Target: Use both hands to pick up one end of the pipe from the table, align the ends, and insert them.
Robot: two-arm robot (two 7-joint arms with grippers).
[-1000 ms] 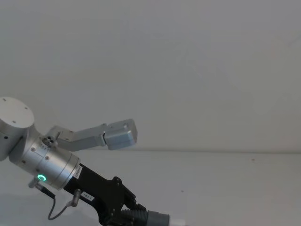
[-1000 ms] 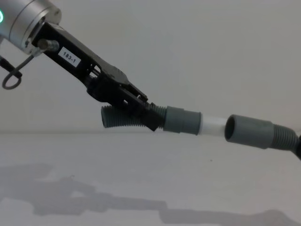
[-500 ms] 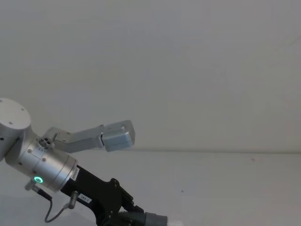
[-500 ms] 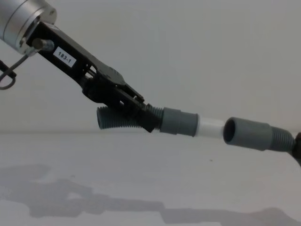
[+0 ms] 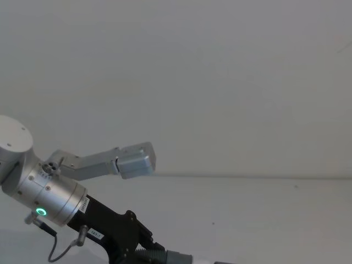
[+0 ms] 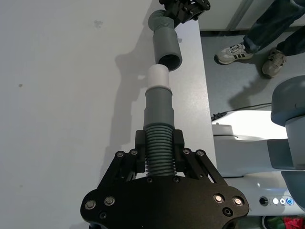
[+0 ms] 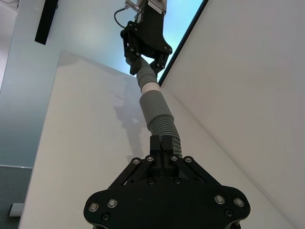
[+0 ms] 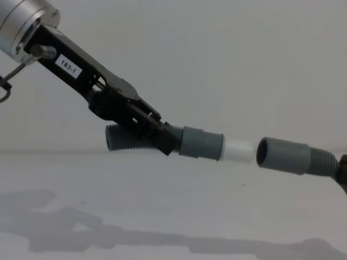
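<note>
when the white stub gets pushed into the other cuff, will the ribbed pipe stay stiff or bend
It will probably flex a little: the left pipe is ribbed where the left pincer grips it, and it already has a bend. The smooth cuff and white stub look rigid, so they should push straight. It seems light, since it is held level in the air from one short grip.
</note>
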